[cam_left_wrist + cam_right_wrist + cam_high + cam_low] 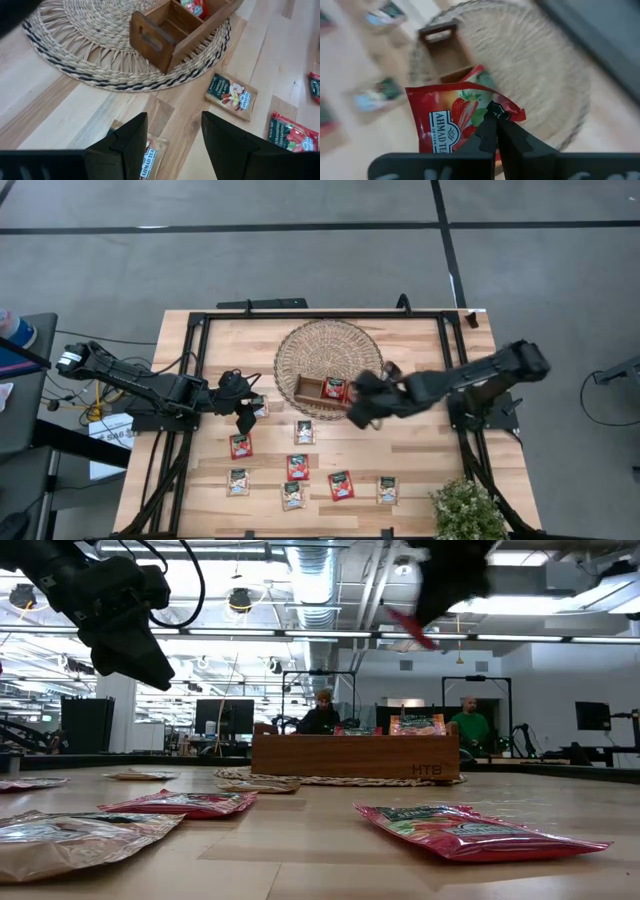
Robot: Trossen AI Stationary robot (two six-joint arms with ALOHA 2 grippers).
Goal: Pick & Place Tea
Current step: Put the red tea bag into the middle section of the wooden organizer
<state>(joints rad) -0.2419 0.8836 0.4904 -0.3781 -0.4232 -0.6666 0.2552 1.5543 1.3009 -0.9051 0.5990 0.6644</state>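
High view has the desk (420, 465) covered only in small part by the round woven mat (310, 345), with the wooden tray (312, 393) sitting on its near edge. 1 red packet already stands in the tray's middle slot, the slot next to it looks empty.

Right hand (495, 116) is pinched fully shut on the corner of a red strawberry sachet (451, 125), hanging in the air just beside the tray. That corner grip is my main worry: the packet dangles loose, so it could swing or twist on the way in, catch the tray wall or a divider and end up on the mat instead of in a slot. If it lets go too high, same result, flat packets flutter.

Left hand (171, 142) hovers about half open over a cream sachet (146, 159) on the desk, nothing held. Risk there is that the packet lies flat on the wood, so the fingers (129, 139) may just skid over it or shove it along. Another cream sachet (232, 96) lies near too.

About 7 more sachets sit scattered on the near half of the desk. Both arms are fairly close around the tray, so a bump isn't impossible.
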